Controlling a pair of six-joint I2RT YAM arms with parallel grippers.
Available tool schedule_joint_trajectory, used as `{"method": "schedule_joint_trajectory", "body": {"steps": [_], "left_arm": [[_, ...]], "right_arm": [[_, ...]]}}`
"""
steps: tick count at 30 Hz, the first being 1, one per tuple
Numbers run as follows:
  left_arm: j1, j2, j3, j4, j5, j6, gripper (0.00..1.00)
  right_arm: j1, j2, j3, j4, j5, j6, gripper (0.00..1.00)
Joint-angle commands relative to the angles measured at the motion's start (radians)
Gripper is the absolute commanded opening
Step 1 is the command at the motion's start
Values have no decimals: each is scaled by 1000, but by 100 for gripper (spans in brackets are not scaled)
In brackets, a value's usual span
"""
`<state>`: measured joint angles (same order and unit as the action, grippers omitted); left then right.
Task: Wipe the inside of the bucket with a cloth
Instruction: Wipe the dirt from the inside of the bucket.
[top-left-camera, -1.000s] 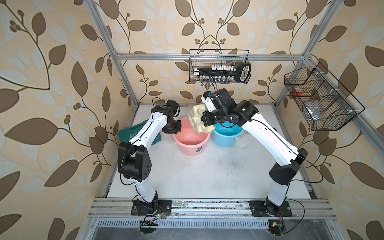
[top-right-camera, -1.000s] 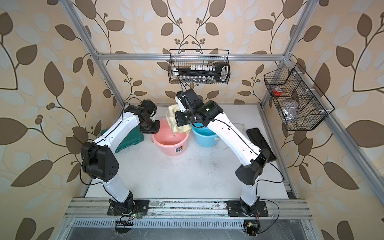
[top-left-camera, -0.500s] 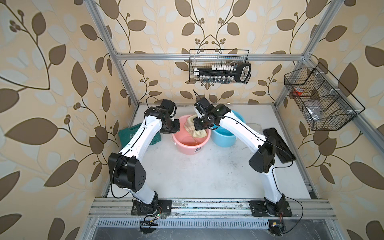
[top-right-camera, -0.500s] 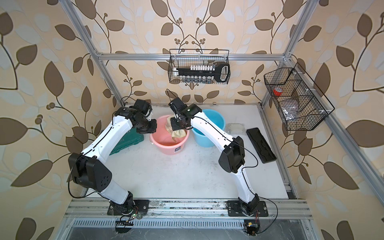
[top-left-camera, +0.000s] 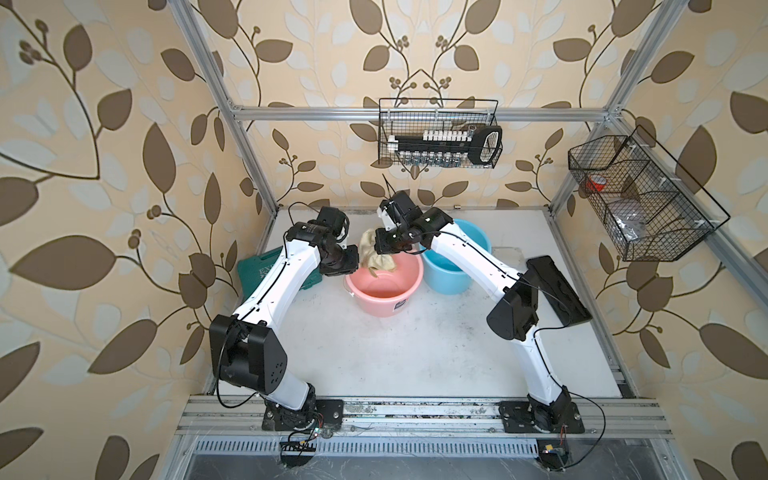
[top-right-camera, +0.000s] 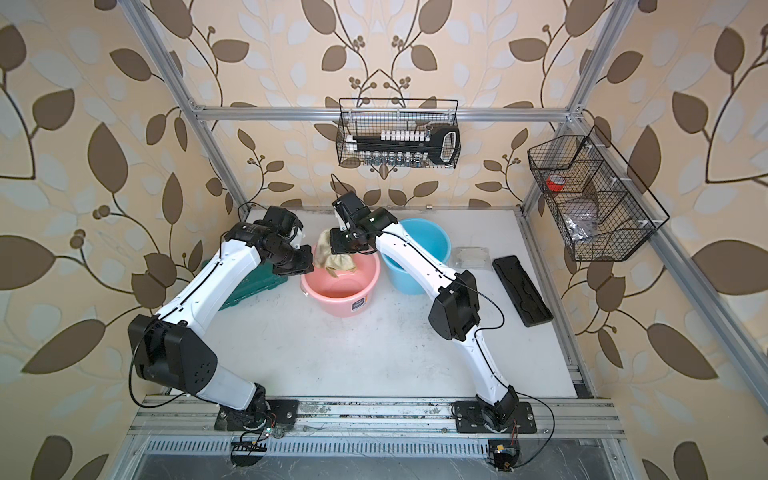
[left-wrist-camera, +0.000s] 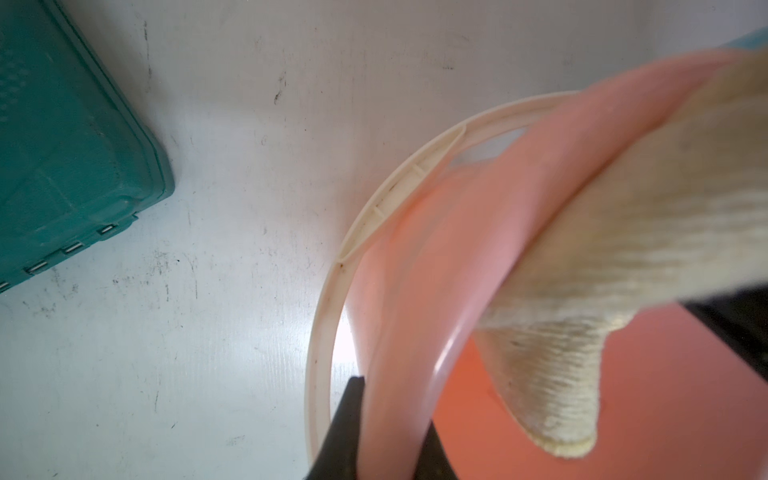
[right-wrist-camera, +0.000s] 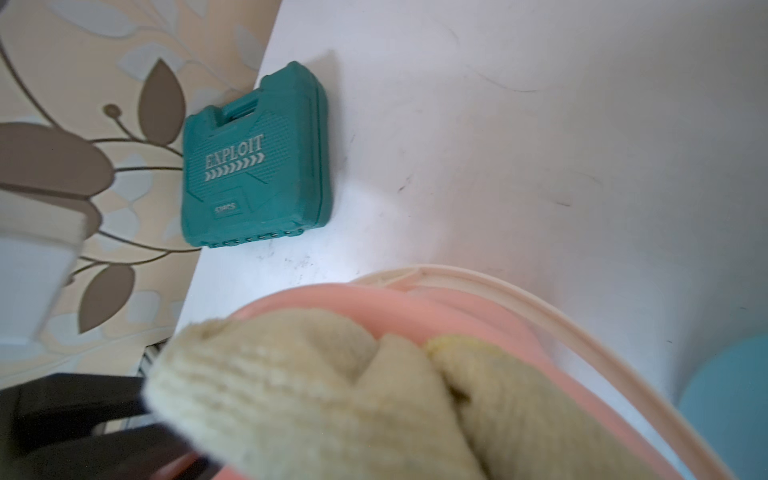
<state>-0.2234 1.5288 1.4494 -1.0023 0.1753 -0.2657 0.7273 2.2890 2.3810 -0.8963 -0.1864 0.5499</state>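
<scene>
Near of the pink bucket (top-left-camera: 382, 307) the desk (top-left-camera: 395, 365) lies open, so you have room there. Your left fingers (left-wrist-camera: 343, 432) pinch the bucket's left rim, one inside and one outside. The green case (top-left-camera: 257, 272) sits farther left. Your right fingers (top-left-camera: 380, 248) are closed on the cloth (top-left-camera: 376, 261), which hangs inside the far rim. Wiping looks barely begun, so next push the cloth down and sweep the wall. Mind the blue bucket (top-left-camera: 453, 270) close on the right.
</scene>
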Motion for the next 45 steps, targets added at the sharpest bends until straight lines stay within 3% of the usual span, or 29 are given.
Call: {"method": "schedule_joint_trajectory", "body": {"steps": [1,5,8,10,15,20,26,33,35,40,45], "left_arm": [[-30,-41,6,-11,61,3,0],[-61,-38,0,-6,28,-9,0],[-65,-42,1,-2,13,-14,0],[-66,-45,6,-8,-23,-12,0],[-66,-70,6,-1,-117,-15,0],[-65,-79,18,-2,-221,-21,0],[-65,-79,19,-9,-208,-18,0],[-65,-129,-23,5,-158,-15,0],[-65,-128,-26,9,-145,-14,0],[-65,-101,-5,12,-144,-11,0],[-65,-35,37,14,-138,-14,0]], "right_arm": [[9,22,31,94,-125,35,0],[-4,8,17,78,-74,34,0],[-17,-10,5,-5,50,17,0],[-39,-52,-54,-25,143,12,0],[-85,-196,-273,37,245,28,0],[-89,-284,-362,-19,345,22,0],[-89,-353,-431,55,356,30,0],[-57,-105,-46,-82,265,28,0],[-38,-65,-4,-87,244,33,0],[24,-67,-45,-25,212,28,0],[71,-144,-183,75,154,3,0]]}}
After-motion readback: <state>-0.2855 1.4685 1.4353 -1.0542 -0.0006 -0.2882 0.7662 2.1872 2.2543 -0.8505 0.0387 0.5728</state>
